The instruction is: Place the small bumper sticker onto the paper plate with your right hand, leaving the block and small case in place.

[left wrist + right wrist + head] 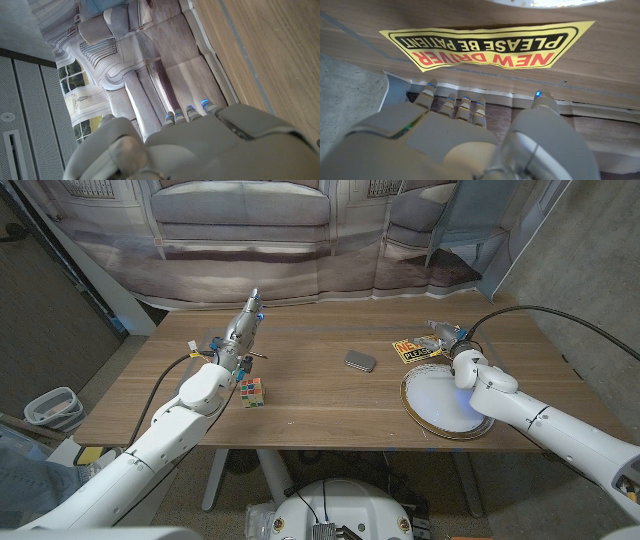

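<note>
The yellow bumper sticker [412,351] reading "NEW DRIVER PLEASE BE PATIENT" [485,46] lies on the table just beyond the white paper plate [440,402], its near edge close to the plate's rim. My right hand [449,338] hovers right beside the sticker's far right end, fingers spread and holding nothing [470,130]. A colourful cube block [251,391] sits at the left, close to my left forearm. The small grey case [360,361] lies mid-table. My left hand [243,330] reaches out over the table's left part with straight fingers, empty [200,140].
The table's far edge [350,304] runs just behind both hands, with a printed backdrop beyond. My right forearm [520,408] crosses the plate's right rim. A grey bin [52,408] stands on the floor at the left.
</note>
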